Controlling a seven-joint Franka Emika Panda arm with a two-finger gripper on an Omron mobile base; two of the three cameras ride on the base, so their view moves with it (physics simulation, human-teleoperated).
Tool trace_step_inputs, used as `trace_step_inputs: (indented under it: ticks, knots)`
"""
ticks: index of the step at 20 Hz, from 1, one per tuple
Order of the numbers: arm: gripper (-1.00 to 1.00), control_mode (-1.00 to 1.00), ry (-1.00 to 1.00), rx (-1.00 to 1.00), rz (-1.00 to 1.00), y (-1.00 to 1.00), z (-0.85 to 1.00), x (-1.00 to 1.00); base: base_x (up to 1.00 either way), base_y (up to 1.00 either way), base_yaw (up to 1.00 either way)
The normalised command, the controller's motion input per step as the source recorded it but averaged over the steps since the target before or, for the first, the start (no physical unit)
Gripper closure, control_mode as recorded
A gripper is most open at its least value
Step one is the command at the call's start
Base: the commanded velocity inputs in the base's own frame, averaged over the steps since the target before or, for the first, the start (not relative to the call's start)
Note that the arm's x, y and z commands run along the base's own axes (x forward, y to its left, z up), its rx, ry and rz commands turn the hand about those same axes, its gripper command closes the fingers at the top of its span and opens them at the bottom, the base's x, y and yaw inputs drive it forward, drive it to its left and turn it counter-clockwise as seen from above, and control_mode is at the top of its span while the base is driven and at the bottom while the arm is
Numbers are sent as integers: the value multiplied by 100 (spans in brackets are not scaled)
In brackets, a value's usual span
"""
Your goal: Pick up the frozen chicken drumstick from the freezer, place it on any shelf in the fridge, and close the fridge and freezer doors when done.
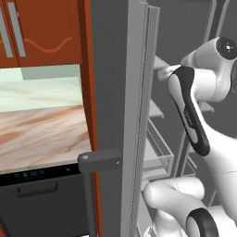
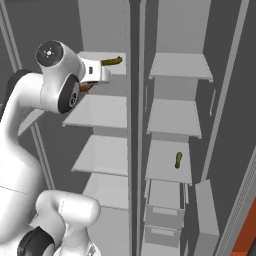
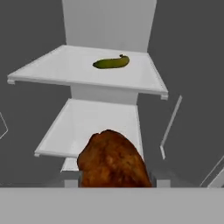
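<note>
Closed tight on the drumstick (image 3: 113, 159), the claw (image 3: 114, 183), with the reddish-brown lump bulging up between the tips in the hand view and showing as a small orange-brown sliver under the white hand in the right base view (image 2: 86, 87). Held up in the wider fridge compartment (image 2: 102, 30), just over the second broad shelf (image 3: 94, 127) and below the top shelf (image 3: 87, 72), where a green pickle (image 3: 111, 63) lies toward the far right. Over in the narrow freezer (image 2: 176, 30), another green pickle (image 2: 178, 160) standing on a short shelf. Probably hard and stiff as a frozen piece, light enough for one pinch, yet lumpy and likely slick with frost, so apt to twist or slide between flat pads. Best gripped across the thick meaty middle, as appears to be the case here, rather than on a tapering end. Unlikely to break, so a low, gentle release onto the bare shelf ought to do. Both doors (image 1: 134, 115) open and not yet dealt with.
</note>
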Motion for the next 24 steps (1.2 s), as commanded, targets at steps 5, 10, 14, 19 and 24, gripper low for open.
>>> trace_step_inputs:
  ticks: [5,10,14,19,24]
  knots:
    - [100,-100,-35,5,0,59,51,85,0,0,0]
    - [100,-100,-3,1,0,46,12,100,0,0,0]
    - [100,-100,12,0,0,51,0,100,0,0,0]
    - [100,-100,9,0,0,51,0,100,0,0,0]
    - [100,-100,1,0,0,21,-5,100,0,0,0]
